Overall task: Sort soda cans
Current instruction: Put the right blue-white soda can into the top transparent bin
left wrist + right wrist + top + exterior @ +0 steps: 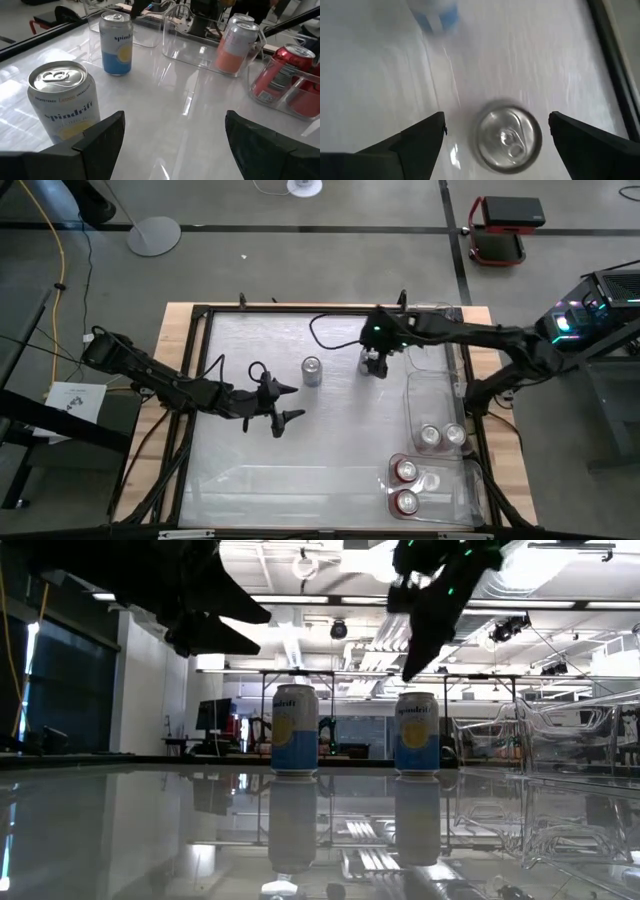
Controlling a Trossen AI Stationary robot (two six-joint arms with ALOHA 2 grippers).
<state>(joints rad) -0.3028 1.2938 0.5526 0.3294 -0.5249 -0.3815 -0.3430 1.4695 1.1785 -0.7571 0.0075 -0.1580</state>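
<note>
Right gripper (492,132) fingers (417,142) wide, empty.

Two upright white-and-blue soda cans (312,370) (375,363) mid-table, clear gap between. Clear plastic bins (432,390) block right side. Bare white tabletop (300,465) in front open.

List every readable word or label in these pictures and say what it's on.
"Spindrift": near can, left wrist view; small line above it is blurred.
"Spindr…", partly turned away: far can.
Red can in bin: print unreadable.
Low view: both cans' script too small to read.
</note>
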